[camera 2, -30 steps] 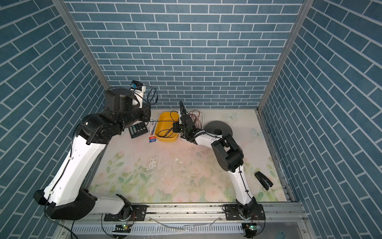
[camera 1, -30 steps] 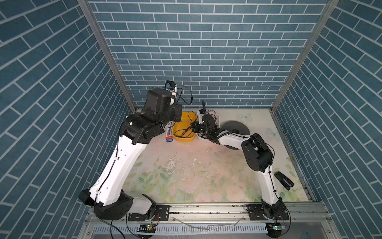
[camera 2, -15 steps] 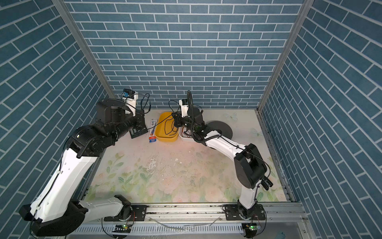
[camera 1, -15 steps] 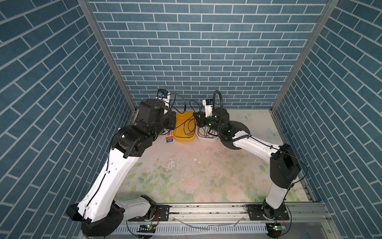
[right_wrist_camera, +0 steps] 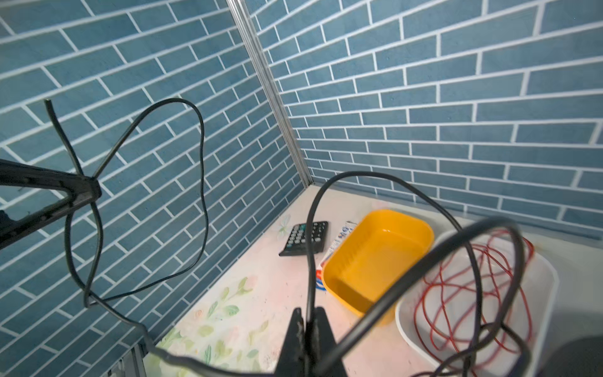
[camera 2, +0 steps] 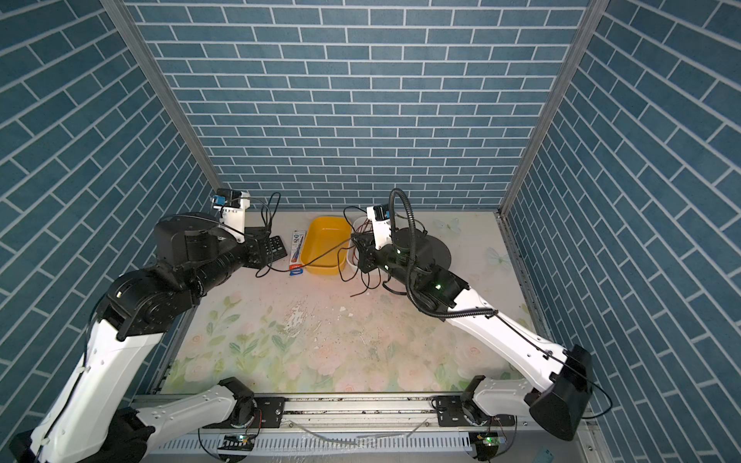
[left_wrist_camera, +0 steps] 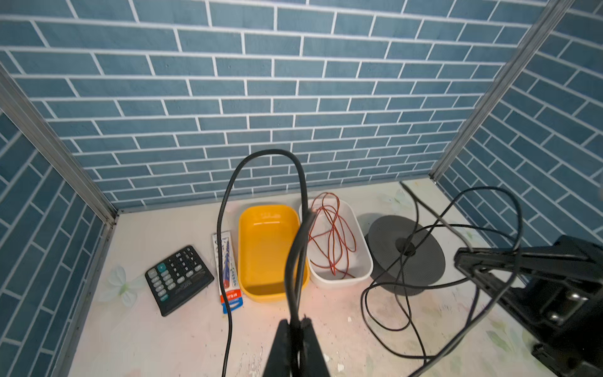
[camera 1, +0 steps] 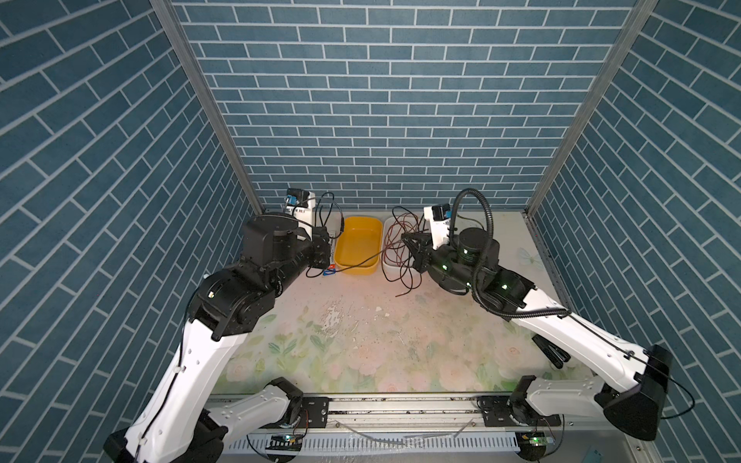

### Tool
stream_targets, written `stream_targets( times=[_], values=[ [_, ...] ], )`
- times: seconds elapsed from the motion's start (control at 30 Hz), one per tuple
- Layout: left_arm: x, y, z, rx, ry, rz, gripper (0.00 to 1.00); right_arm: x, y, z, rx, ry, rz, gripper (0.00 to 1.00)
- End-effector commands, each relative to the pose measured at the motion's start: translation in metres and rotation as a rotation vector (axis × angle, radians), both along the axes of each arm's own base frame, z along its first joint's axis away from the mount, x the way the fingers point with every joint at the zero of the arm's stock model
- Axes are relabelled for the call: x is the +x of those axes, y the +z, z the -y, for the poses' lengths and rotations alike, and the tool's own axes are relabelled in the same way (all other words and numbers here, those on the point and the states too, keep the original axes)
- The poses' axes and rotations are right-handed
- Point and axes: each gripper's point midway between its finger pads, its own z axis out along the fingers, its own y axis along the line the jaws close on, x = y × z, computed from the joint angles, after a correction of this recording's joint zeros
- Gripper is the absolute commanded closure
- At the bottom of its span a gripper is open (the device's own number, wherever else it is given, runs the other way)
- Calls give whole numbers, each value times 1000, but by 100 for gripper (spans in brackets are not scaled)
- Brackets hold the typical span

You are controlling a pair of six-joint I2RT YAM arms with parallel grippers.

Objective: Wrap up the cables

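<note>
Here, on my far left, my left gripper (left_wrist_camera: 295,323) is clamped on the cables (left_wrist_camera: 296,261) with its jaws pressed together. The black cord rises from the pinch, arches in a tall loop in front of the back wall, and drops back toward the table (camera 1: 361,340). Just beyond that gripper, a black calculator (left_wrist_camera: 179,280) lies flat near the left wall. A narrow white packet (left_wrist_camera: 232,261) with red and blue print lies beside it, right against the yellow tub (left_wrist_camera: 264,248). A strand of the cord passes over the packet. The yellow tub has nothing in it, and in both top views a stretch of cord crosses its front corner on the way between my two grippers. Touching its right side is a white tub (left_wrist_camera: 359,258) holding a loose tangle of thin red wire (left_wrist_camera: 332,235) — some black loops hang over the front rim in a top view. To the right of that, a flat grey spool (left_wrist_camera: 385,235) lies on the table. Thin black loops cross above it and trail onto the table in front, though I cannot tell whether any turn is wound on it. Then comes my right gripper (right_wrist_camera: 307,315), above the white tub's right edge with its jaws closed tight on another part of the same cord — big slack loops hang around it in the air. Near the right edge, partly under my right arm, lies a small black object (camera 1: 549,352) I cannot identify.
</note>
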Motion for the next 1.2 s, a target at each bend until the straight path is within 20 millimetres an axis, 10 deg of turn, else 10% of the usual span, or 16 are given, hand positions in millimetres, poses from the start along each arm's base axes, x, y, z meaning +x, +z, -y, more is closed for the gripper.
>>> stream_targets(
  times=[0.0,0.43,0.57,0.73,1.17],
  values=[
    [-3,-35,9,4,-34,-102,100,-10,-54,27,-150,-83,-113,100],
    [-10,-127,20,-1,-51,-294,100,-58,-148,92,-413,-195,-291,93],
    [-10,-147,8,55,-4,-303,100,-71,-176,94,-485,-135,-341,49],
    [-14,-156,-9,112,50,-305,100,-76,-193,101,-554,-117,-349,22],
    [-14,-173,0,75,14,-332,98,-65,-212,133,-561,-263,-391,12]
  ],
)
